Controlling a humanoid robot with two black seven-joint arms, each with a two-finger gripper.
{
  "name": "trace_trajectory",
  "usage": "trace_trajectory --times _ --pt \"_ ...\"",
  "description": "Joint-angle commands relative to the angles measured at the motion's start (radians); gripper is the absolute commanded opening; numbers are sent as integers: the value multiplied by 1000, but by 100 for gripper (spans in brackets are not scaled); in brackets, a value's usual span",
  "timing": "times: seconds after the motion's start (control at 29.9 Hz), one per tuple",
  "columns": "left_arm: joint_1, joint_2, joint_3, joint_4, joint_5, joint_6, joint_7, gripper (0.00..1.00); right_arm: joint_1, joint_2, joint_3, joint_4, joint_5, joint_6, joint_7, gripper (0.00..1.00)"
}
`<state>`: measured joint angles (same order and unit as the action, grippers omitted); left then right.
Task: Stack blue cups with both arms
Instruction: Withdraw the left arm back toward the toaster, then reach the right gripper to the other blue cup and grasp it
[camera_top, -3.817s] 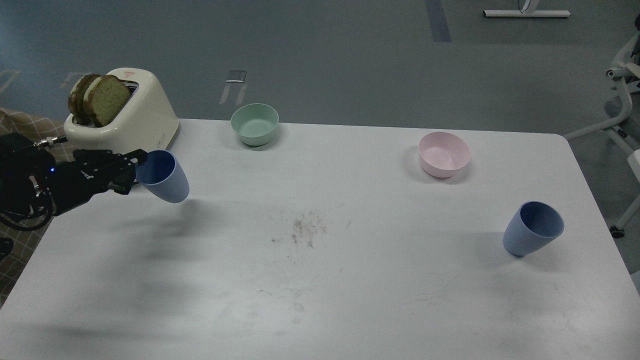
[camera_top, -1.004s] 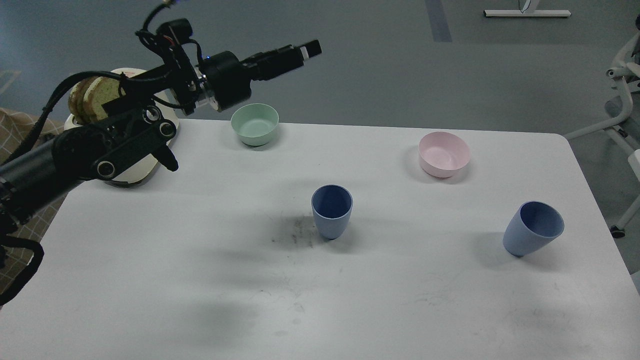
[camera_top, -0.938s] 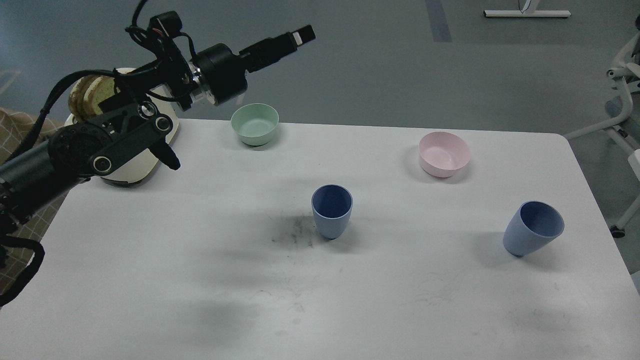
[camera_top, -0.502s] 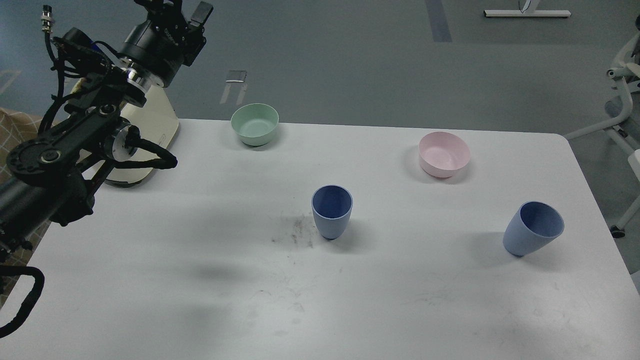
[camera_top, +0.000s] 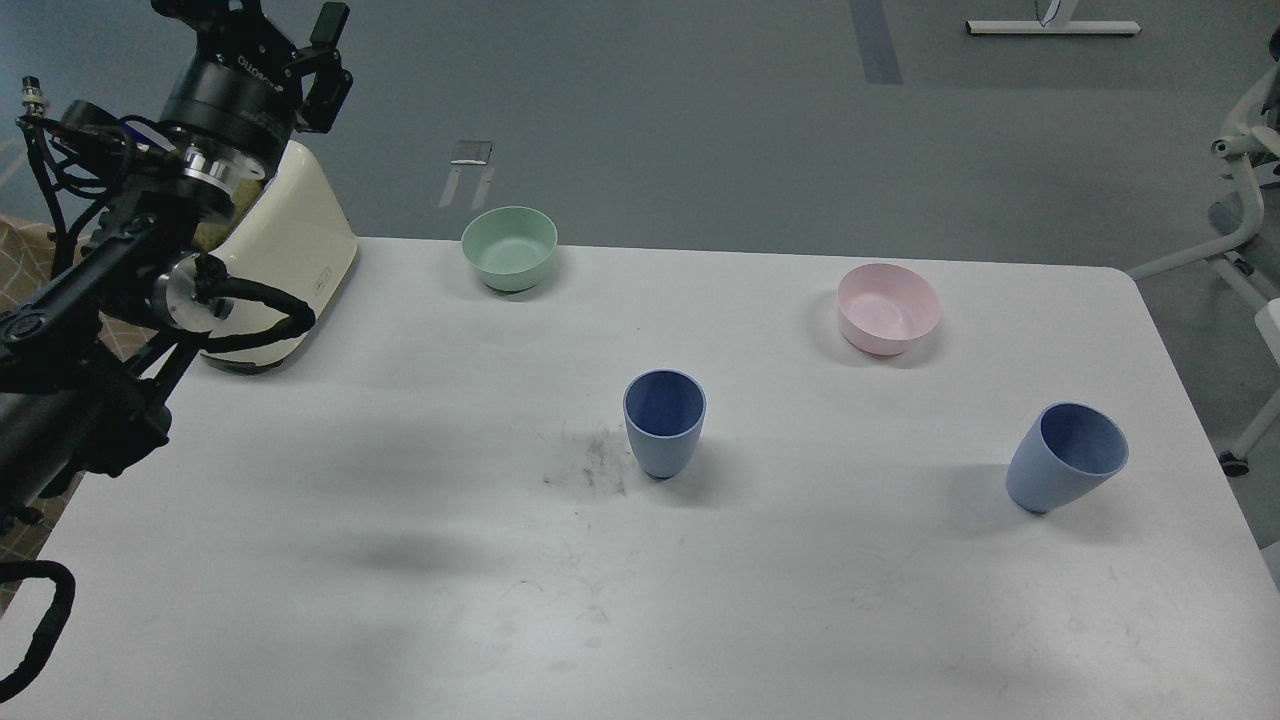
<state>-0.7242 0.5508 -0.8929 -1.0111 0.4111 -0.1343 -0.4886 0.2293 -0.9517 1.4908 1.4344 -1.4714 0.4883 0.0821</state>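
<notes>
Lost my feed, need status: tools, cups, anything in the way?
Left tool raised over toaster, holding nothing; right unseen. Centre blue cup and right blue cup upright, apart, unstacked. Nothing between them.

White lettering on left arm (camera_top: 235, 75), too blurred to read.

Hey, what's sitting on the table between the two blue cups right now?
Nothing. In the head view, the stretch of white table between the middle blue cup and the right blue cup is bare.

White table (camera_top: 400, 620), scuffed mid-surface. On it: cream toaster (camera_top: 285, 255), green bowl (camera_top: 509, 248), pink bowl (camera_top: 888, 308), two blue cups, centre (camera_top: 664, 423) and right (camera_top: 1065, 457).
</notes>
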Motion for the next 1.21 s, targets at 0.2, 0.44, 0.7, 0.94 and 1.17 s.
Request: trace_trajectory --times 0.2,0.44,0.7,0.94,1.17 --pt "2 -19 -6 8 -15 -2 0 98 -7 21 -214 10 -260 0 15 100" --pt "6 -19 -6 8 -15 -2 0 98 -8 30 -319 17 -359 0 15 100" --pt "6 -22 -4 8 -15 -1 0 98 -41 87 -334 3 -487 0 13 99" --pt "6 -20 -6 8 -15 5 0 98 -68 105 -333 3 -498 0 10 95" --pt "5 -17 -8 8 -15 7 0 98 -73 116 -331 3 -500 0 1 55"
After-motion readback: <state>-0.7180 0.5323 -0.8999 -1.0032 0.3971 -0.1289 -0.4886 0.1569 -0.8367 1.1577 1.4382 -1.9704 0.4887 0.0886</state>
